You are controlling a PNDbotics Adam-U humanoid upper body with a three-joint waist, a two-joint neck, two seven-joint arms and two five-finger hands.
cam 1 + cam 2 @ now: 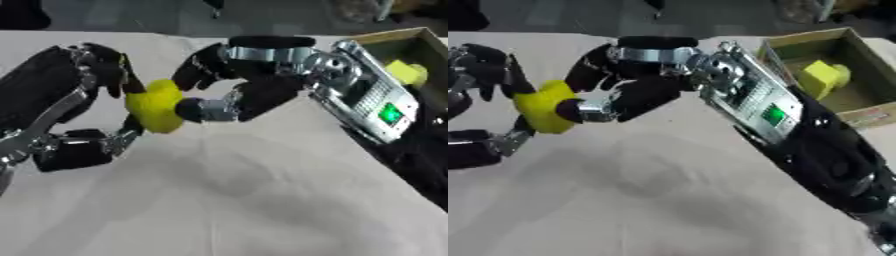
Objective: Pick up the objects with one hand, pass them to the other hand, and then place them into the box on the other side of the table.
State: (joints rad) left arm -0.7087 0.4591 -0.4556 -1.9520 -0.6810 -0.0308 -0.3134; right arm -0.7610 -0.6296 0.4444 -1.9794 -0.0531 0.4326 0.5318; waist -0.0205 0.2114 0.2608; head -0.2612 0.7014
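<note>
White cloth covers the table where, in our left eye view, our left hand grips and our open right hand reaches for the rounded yellow object, held aloft mid-handover. In our right eye view, the brown cardboard box already holds another yellow piece; no writing is readable.

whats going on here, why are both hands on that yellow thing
It looks like a mid-air handover. The left hand has its fingers curled round the yellow object, held above the white table, and the right hand, still open, has its fingertips at the object's edge. The left hasn't let go. At the table's right edge a cardboard box already holds another yellow piece, so this one is probably headed there next.
</note>
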